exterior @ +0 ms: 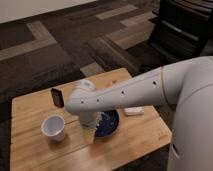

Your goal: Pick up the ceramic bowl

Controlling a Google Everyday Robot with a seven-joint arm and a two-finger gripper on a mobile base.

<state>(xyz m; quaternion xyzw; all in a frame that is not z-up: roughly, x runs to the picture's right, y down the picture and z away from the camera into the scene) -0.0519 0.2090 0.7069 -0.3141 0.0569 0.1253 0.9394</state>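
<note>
A white robot arm [125, 92] reaches from the right across a low wooden table [30, 112], its gripper [90, 131] pointing down at the left edge of the ceramic bowl [111, 125]. The dark blue bowl sits near the middle of the table, its left part hidden behind the wrist. The jaws stand apart; whether a finger touches the rim is hard to make out from this angle. A white cup [53, 127] stands upright just left of the gripper, apart from the bowl. A small black object [57, 97] stands on the table farther back, beyond the cup. A pale flat block [133, 111] lies just right of the bowl. Dark patterned carpet [60, 55] surrounds the table.
</note>
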